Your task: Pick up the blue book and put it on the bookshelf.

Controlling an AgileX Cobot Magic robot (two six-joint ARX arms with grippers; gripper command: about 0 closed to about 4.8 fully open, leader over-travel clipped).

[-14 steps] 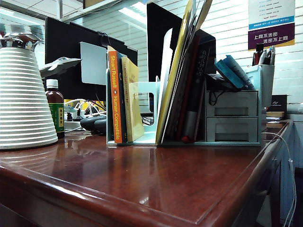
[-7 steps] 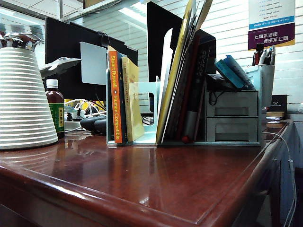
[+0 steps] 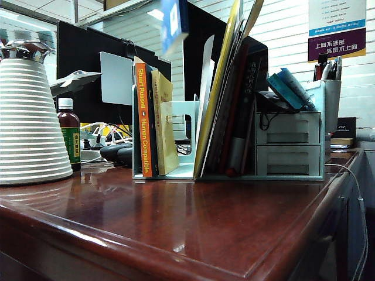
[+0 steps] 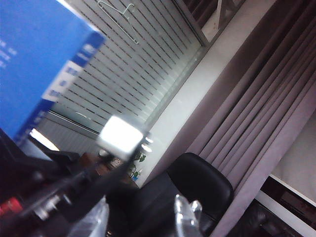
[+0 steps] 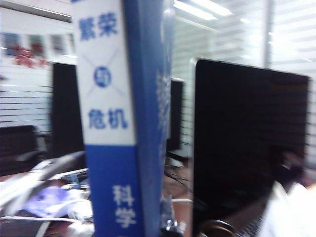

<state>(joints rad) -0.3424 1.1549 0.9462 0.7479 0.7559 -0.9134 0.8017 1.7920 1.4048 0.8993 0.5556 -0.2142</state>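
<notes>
With the right end effector (image 5: 165, 229) clenched on the book (image 5: 123, 123), held upright just above it and high over the bookshelf (image 3: 181, 140), lower it spine-vertical into the free slot directly below; the left end effector's (image 4: 148, 217) state I cannot tell.

Blue book (image 5: 126, 123) with white spine panel, pale blue-grey bookshelf (image 3: 181, 117)
</notes>
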